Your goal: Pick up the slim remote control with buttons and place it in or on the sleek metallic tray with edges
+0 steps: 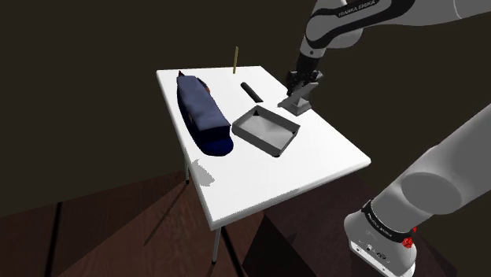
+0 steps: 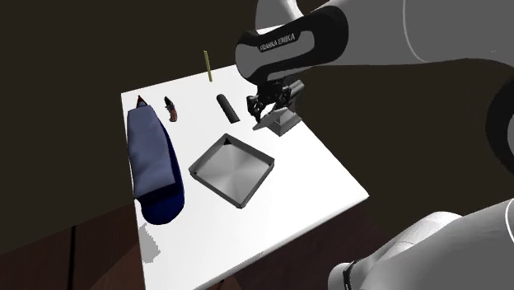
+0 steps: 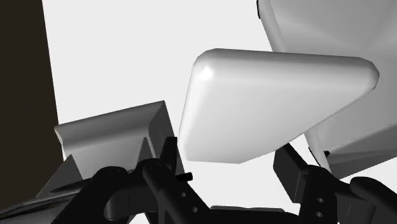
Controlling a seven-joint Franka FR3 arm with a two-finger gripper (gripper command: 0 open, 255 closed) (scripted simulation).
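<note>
The slim remote control (image 3: 267,108), drawn here as a plain pale grey rounded slab with no buttons showing, sits between the black jaws. They look clamped on its near end, one finger on either side. I take this slab for the remote because the jaws are on it. In the shoulder view it hangs tilted under the hand, near the edge of the white worktop (image 1: 267,185) on that view's right. I cannot tell whether its low end touches the surface.

Just beside it, toward the shoulder view's lower left, stands the square grey metallic tray (image 2: 233,169) with raised sloping edges, its floor bare.

The step in hand seems to be the short carry into the tray. To do it well:

- Raise the slab until its low end clears the nearer wall before moving sideways, since a knock could push the tray along the worktop.
- Keep the grip firm, because a slab held near one end may swing.
- Bring it over the middle of the tray and lower it close to the floor before the jaws part.

Farther off lie a short black rounded bar (image 1: 250,90) and a long dark blue soft case (image 1: 203,114). A thin yellowish stick (image 1: 236,59) stands at the far edge. All are well apart from that path.
</note>
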